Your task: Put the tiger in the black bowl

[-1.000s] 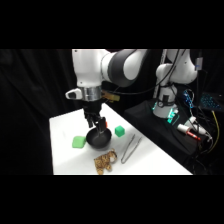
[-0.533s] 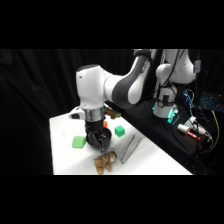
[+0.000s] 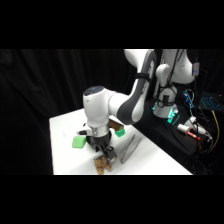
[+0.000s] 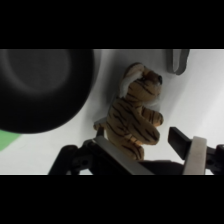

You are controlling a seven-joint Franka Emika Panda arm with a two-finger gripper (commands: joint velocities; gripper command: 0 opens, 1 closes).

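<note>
— Tiger [image 4: 135, 120] first: where does it sit?

— Tiger lies on the white table [image 3: 65, 145], near the front edge in my side view, right under the gripper [image 3: 103, 156]. From the wrist camera I see it lengthwise, head toward the top of the picture, striped body running down between the two fingers.

— And the fingers?

— Spread apart. One finger [image 4: 117, 157] stands at the tiger's lower left, very close to its body or just touching; I cannot tell which. The other finger [image 4: 192, 152] is off to its right, with a strip of bare table between it and the toy. So the toy is straddled but not pinched.

— The black bowl?

— In the wrist view the black bowl [image 4: 42, 87] fills the upper left, just beside the tiger, a narrow strip of table between them. I see nothing in the part of it that shows. In the side view the arm hides it almost wholly.

— Anything else around?

— A green block [image 3: 78, 142] sits left of the gripper in the side view, another green block [image 3: 119, 133] behind it to the right, and metal tongs [image 3: 129, 148] lie to the gripper's right on the table. A grey end of something [image 4: 177, 60] pokes in at the wrist view's top edge, apart from the tiger.
</note>
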